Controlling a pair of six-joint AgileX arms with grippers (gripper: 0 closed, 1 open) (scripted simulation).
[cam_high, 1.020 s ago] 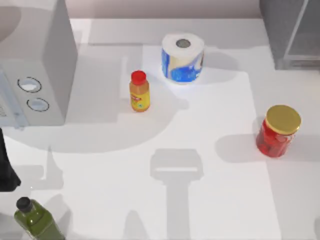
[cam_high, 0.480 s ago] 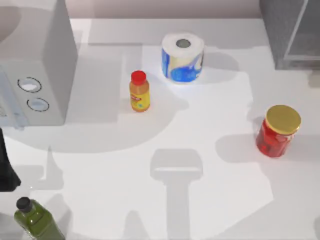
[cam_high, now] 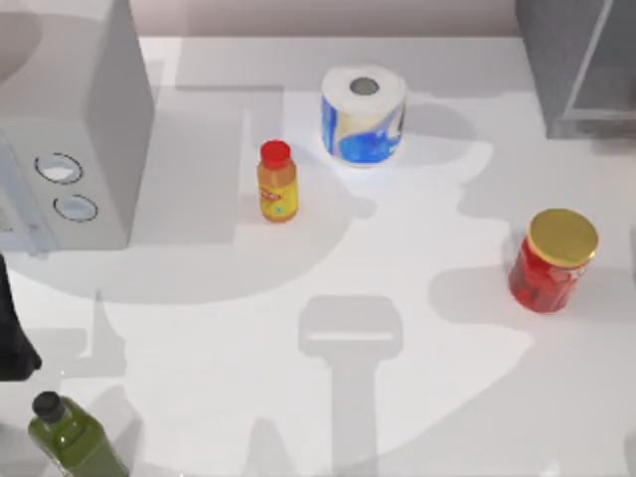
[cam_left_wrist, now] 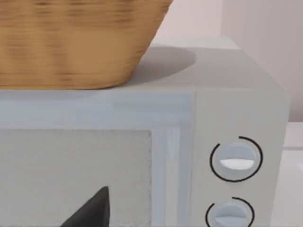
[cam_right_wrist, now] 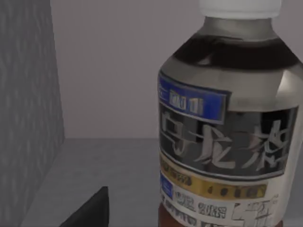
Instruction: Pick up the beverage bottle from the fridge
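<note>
Bench (cam_high: pixel 417 298) from above, white, with shadows across it. At far left edge, dark left arm (cam_high: pixel 12 333), low beside light grey box (cam_high: pixel 75 149) with two round dials (cam_high: pixel 60 169) on its front. From left wrist view, same box close up, woven basket (cam_left_wrist: pixel 71 42) on top of it, dark tip of left end effector (cam_left_wrist: pixel 92 213) in front of box door; spread or pressed together: cannot tell. At bottom left corner of bench, green bottle (cam_high: pixel 70 437) with black cap, tilted, well apart from the rest. Toward centre, orange bottle (cam_high: pixel 277 181) with red cap, upright. Just right of it and farther back, paper roll (cam_high: pixel 363 114) with blue-and-white wrap, standing on end, apart from orange bottle. At right side, red jar (cam_high: pixel 552 260) with gold lid, upright, alone. At top right corner, fridge (cam_high: pixel 561 60), dark grey, see-through panel with pale frame. From right wrist view, beverage bottle (cam_right_wrist: pixel 227 132) inside fridge, upright on its grey floor, white cap, black label band with white characters, dark grey wall to one side. Dark tip of right end effector (cam_right_wrist: pixel 92 210) low in front of bottle, near it, not touching it; spread or pressed together: cannot tell.
</note>
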